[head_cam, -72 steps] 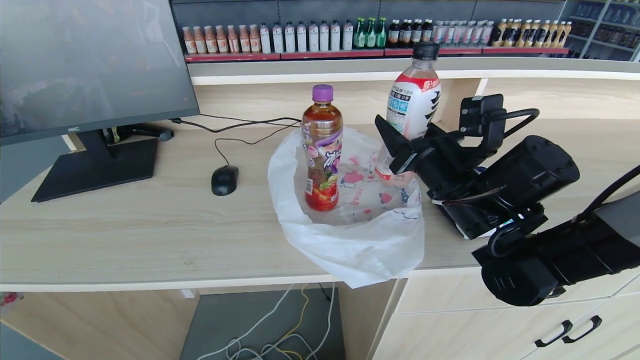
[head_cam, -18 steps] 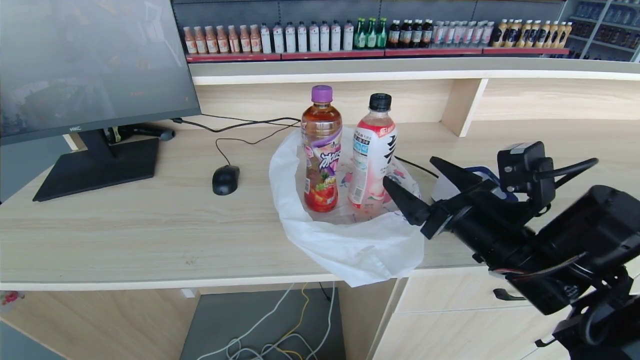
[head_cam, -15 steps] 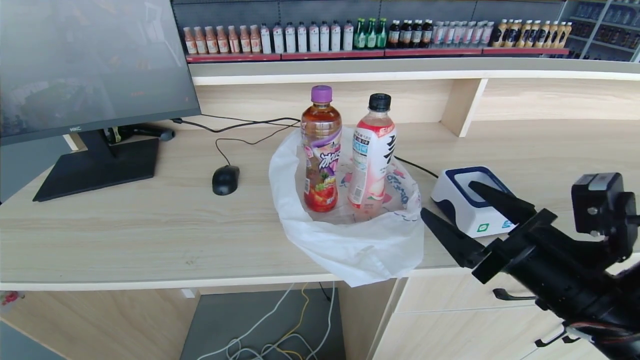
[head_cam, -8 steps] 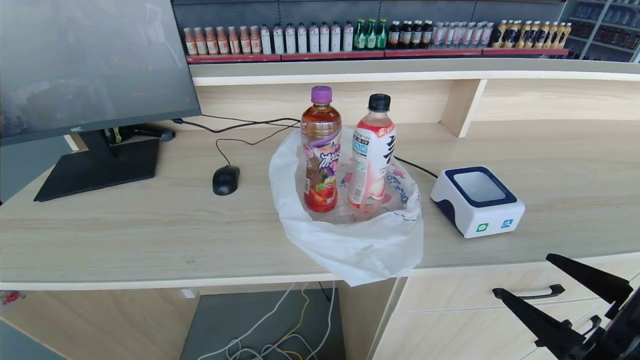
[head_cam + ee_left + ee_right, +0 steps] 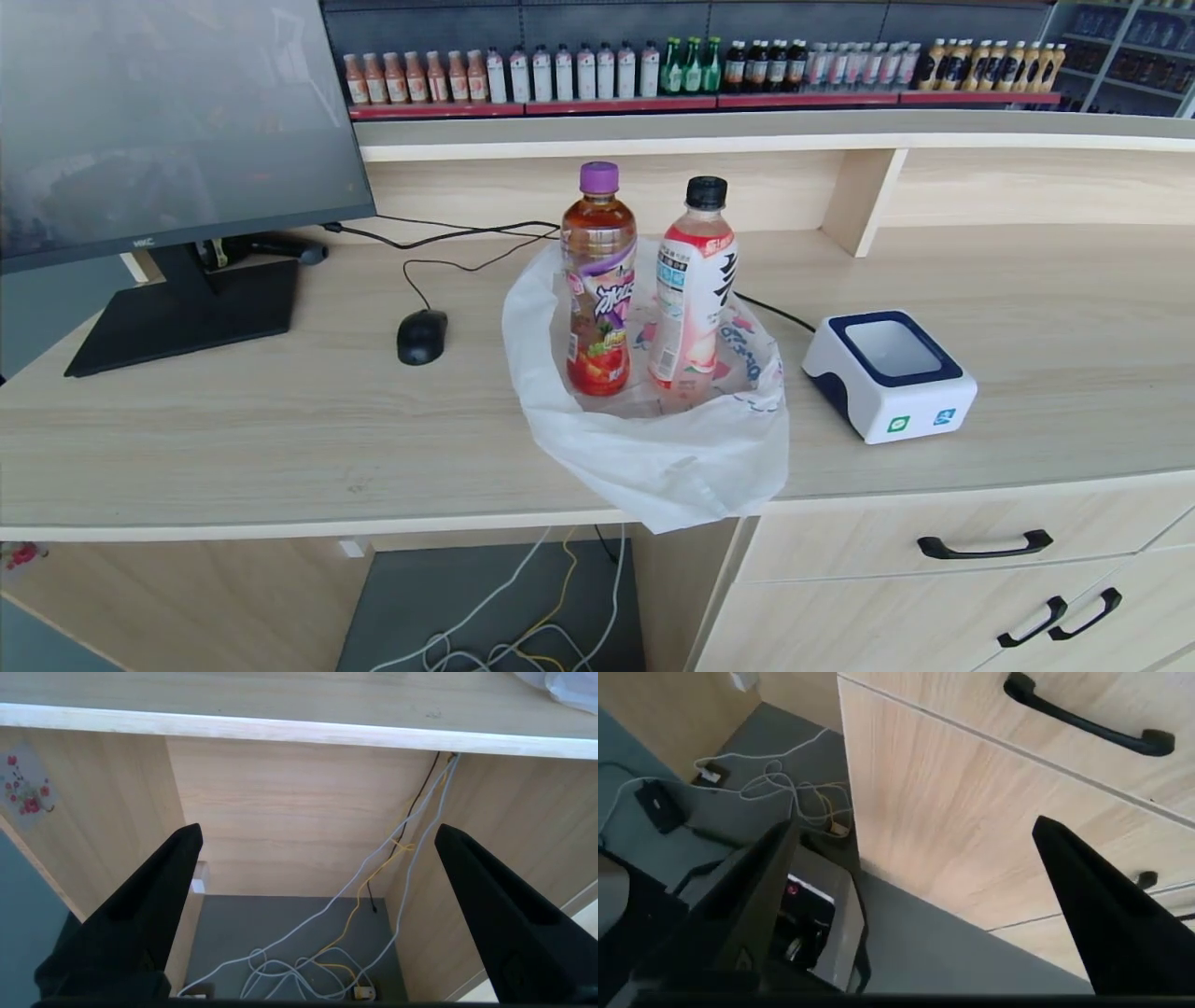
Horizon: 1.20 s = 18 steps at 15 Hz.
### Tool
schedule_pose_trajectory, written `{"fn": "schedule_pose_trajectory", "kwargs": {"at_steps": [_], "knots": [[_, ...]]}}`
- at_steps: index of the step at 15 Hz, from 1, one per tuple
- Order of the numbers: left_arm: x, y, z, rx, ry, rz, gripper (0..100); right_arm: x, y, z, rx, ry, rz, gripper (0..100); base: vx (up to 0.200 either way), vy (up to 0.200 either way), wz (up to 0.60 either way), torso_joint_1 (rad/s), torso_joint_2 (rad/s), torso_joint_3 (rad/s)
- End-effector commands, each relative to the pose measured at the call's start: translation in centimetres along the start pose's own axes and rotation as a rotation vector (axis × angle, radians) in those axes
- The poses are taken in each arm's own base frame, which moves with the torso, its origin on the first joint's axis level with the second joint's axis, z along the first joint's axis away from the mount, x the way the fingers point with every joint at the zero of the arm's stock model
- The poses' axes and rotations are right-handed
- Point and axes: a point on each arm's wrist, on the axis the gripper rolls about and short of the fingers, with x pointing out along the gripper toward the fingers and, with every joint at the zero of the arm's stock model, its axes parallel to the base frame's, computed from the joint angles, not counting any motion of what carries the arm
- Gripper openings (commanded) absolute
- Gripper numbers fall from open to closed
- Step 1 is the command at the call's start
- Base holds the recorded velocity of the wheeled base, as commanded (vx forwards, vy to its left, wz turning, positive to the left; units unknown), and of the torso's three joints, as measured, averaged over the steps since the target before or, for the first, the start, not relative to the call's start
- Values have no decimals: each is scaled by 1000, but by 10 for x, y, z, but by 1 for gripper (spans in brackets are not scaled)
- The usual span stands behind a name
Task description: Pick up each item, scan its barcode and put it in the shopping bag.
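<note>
**A:** Where are the bottles?

**B:** The purple-capped tea bottle (image 5: 600, 280) and the black-capped pink drink bottle (image 5: 693, 280) stand upright, side by side, in the white shopping bag (image 5: 653, 457). The bag hangs over the countertop's (image 5: 280, 429) front edge near its middle. The barcode scanner (image 5: 887, 375) sits just beside the bag, toward the right end.

**A:** And the grippers?

**B:** The left gripper (image 5: 318, 833) is in front of the counter, fingers spread wide and empty. The right gripper (image 5: 915, 826) faces the drawer fronts (image 5: 971, 793), also spread and empty.

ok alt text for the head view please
A purple-capped bottle and a black-capped bottle stand upright in an open white shopping bag on a wooden counter. A white scanner sits to the bag's right, a mouse and monitor to its left.
</note>
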Motion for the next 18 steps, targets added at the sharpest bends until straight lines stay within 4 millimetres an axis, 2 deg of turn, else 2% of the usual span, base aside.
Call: {"fn": "schedule_pose_trajectory", "kwargs": {"at_steps": [1, 6, 11, 16, 18], "knots": [[0, 0, 0, 0, 0, 0, 100, -11, 1, -4, 25, -100, -93, 100, 0, 0, 0, 0, 0, 0], [0, 0, 0, 0, 0, 0, 100, -16, 4, -6, 144, -131, -373, 100, 0, 0, 0, 0, 0, 0], [0, 0, 0, -2, 0, 2, 100, -28, 12, -12, 136, -304, -469, 100, 0, 0, 0, 0, 0, 0], [0, 0, 0, -5, 0, 2, 100, -24, 12, -16, 157, -305, -429, 100, -200, 0, 0, 2, 3, 1], [0, 0, 0, -3, 0, 0, 100, -23, 12, -17, 222, -321, -416, 100, -200, 0, 0, 12, 2, -5]]}}
